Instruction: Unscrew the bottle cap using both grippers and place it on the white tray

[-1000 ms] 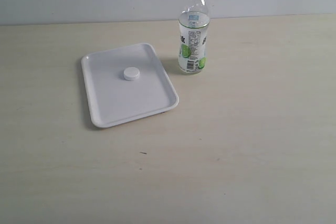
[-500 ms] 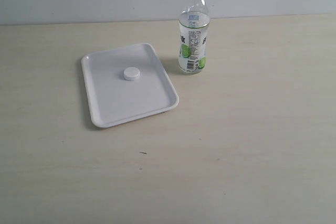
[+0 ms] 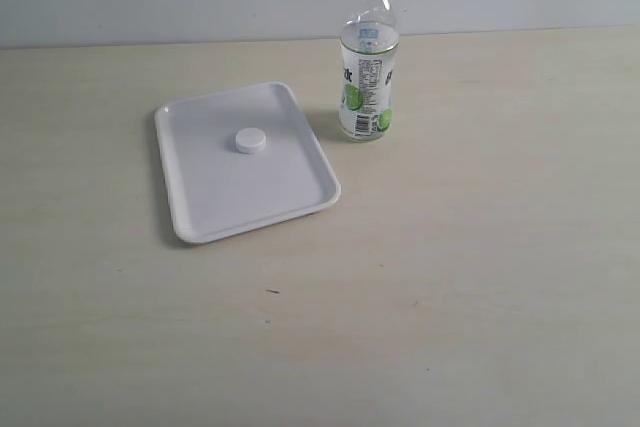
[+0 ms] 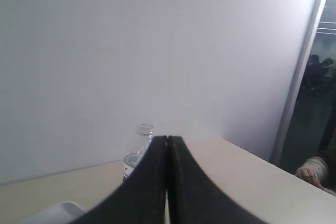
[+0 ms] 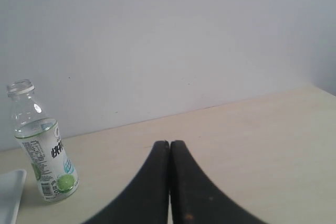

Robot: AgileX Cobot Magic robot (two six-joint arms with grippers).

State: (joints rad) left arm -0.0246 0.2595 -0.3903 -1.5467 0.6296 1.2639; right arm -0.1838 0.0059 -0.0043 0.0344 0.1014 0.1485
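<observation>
The bottle cap lies on the white tray, near its middle. The bottle stands upright on the table, just right of the tray's far corner.

surface: beige table | on it: white tray; upright bottle

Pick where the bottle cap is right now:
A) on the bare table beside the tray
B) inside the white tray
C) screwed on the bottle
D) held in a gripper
B: the bottle cap lies flat inside the white tray, while the bottle stands beside the tray with its neck open.
</observation>
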